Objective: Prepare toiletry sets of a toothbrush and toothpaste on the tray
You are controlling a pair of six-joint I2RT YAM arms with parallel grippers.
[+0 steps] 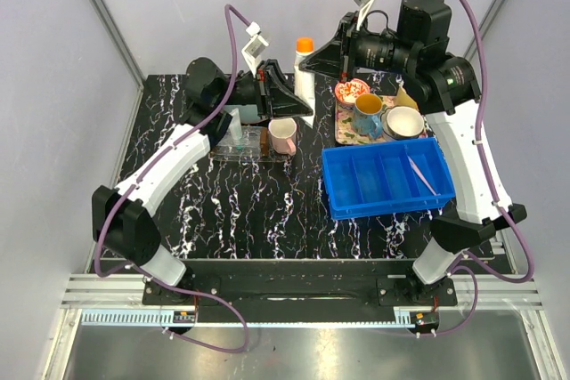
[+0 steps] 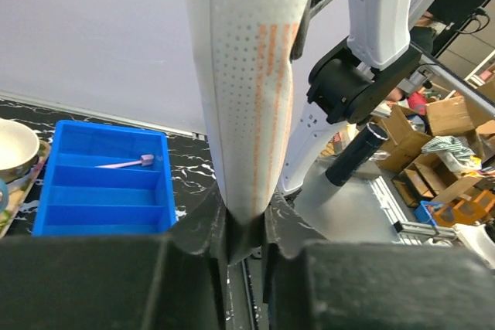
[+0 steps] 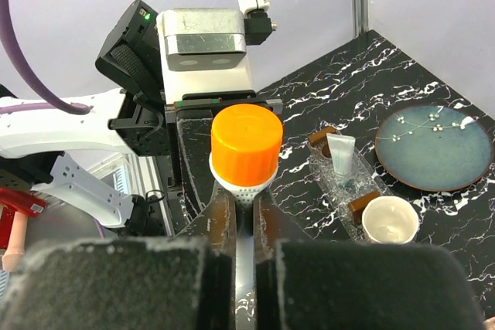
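Both my pincers are on the orange-cap toothpaste tube (image 1: 305, 76), held clear of the table at abt 12 o'clock, cap end pointing away from my bases. My left pincer (image 2: 246, 231) is nearly closed, fingers nipping the tube's narrow tail end. My right pincer (image 3: 240, 220) is closed to a slit w/ the tube's shoulder wedged in it, just under the orange cap (image 3: 246, 143).

Handling, as I judge it: the tube's light and soft-walled, so a hard squeeze mid-body would dent it or push paste at the cap. The skin looks smooth, so prob. slippery. Best holds are the stiffer bits: the shoulder by the cap, or the flat tail.

The clear tray (image 1: 258, 154) sits at abt 10 o'clock, w/ the teal-cap tube (image 3: 340, 152) already standing in it and a pink mug (image 1: 283, 136) just beside its right end.

The pink toothbrush (image 1: 421, 174) lies flat in the blue bin (image 1: 356, 211) at abt 3 o'clock, toward the bin's right end; exact compartment I can't pin. It looks stiff, very light and thin, low on the floor, so I'd take it mid-handle across its width.

Writing: none I can read. The tube shows only grey dots and orange bars, no brand legible.
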